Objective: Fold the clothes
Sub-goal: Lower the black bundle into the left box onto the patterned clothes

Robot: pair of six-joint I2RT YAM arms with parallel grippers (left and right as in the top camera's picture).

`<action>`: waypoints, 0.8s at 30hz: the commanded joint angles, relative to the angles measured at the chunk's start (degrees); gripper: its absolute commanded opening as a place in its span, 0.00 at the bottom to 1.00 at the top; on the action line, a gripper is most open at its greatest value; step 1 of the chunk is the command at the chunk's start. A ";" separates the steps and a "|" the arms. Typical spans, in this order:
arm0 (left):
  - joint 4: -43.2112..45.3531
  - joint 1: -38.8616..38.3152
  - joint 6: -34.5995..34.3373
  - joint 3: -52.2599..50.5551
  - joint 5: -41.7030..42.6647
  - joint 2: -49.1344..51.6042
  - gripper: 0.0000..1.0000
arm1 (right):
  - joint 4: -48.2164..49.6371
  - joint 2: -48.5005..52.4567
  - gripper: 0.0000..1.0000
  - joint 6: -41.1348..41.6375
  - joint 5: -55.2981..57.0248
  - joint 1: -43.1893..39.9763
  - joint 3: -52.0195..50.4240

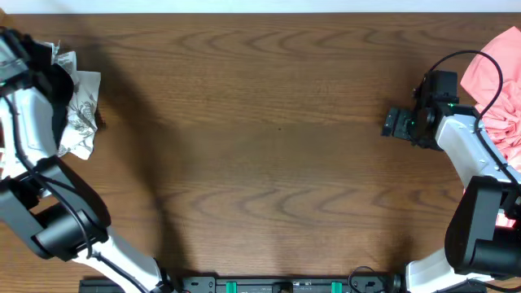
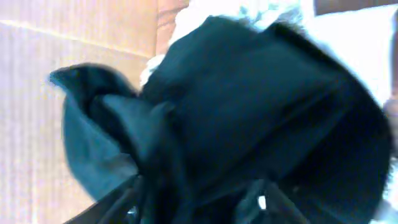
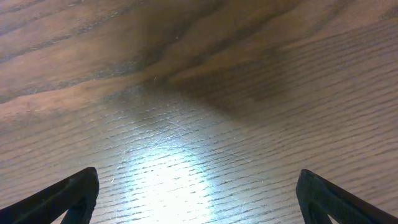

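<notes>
A pile of clothes lies at the table's far left: a white patterned garment (image 1: pixel 81 110) with a dark garment (image 1: pixel 55 91) on it. My left gripper (image 1: pixel 37 61) is over this pile. In the left wrist view the dark garment (image 2: pixel 249 106) fills the frame, bunched between my left fingers (image 2: pixel 199 208), which are partly open. A pink garment (image 1: pixel 501 81) lies crumpled at the far right edge. My right gripper (image 1: pixel 397 124) is open and empty, just left of the pink garment, low over bare wood (image 3: pixel 199 186).
The wooden table (image 1: pixel 269 146) spans the view between the two piles. The right arm's black cable (image 1: pixel 476 61) loops over the pink garment. The arm bases stand at the front edge.
</notes>
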 commanded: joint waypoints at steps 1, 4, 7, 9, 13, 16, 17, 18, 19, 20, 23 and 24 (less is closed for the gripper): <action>-1.22 -1.84 -0.48 -0.33 0.13 -3.61 0.66 | -0.02 0.02 0.99 0.81 -0.02 0.44 -0.28; -2.23 -2.73 -1.40 -0.33 0.15 -5.44 0.66 | -0.04 0.02 0.99 0.81 -0.02 0.44 -0.28; -1.57 -2.93 -6.84 -0.31 0.17 -7.54 0.65 | -0.04 0.02 0.99 0.81 -0.02 0.44 -0.28; -0.35 -2.69 -12.46 -0.31 0.17 -8.96 0.50 | -0.04 0.02 0.99 0.81 -0.02 0.44 -0.28; 2.82 -1.70 -22.82 -0.31 0.22 -10.75 0.08 | -0.04 0.02 0.99 0.81 -0.02 0.44 -0.28; 5.27 0.00 -30.36 -0.31 1.01 -10.88 0.06 | -0.04 0.02 0.99 0.81 -0.02 0.44 -0.28; 5.44 0.61 -31.61 -0.31 2.23 -10.84 0.06 | -0.04 0.02 0.99 0.81 -0.02 0.44 -0.28; 5.90 1.73 -33.90 -0.31 4.68 -10.64 0.06 | -0.04 0.02 0.99 0.81 -0.02 0.44 -0.28; 6.16 2.38 -34.95 -0.31 6.05 -10.54 0.06 | -0.04 0.02 0.99 0.81 -0.02 0.44 -0.28; 6.67 3.30 -36.63 -0.31 8.13 -10.34 0.06 | -0.04 0.02 0.99 0.81 -0.02 0.44 -0.28; 9.66 6.40 -41.29 -0.31 15.08 -9.16 0.06 | -0.04 0.02 0.99 0.81 0.00 0.44 -0.28; 10.80 7.10 -41.92 -0.31 16.65 -8.68 0.06 | -0.04 0.02 0.99 0.81 -0.02 0.44 -0.28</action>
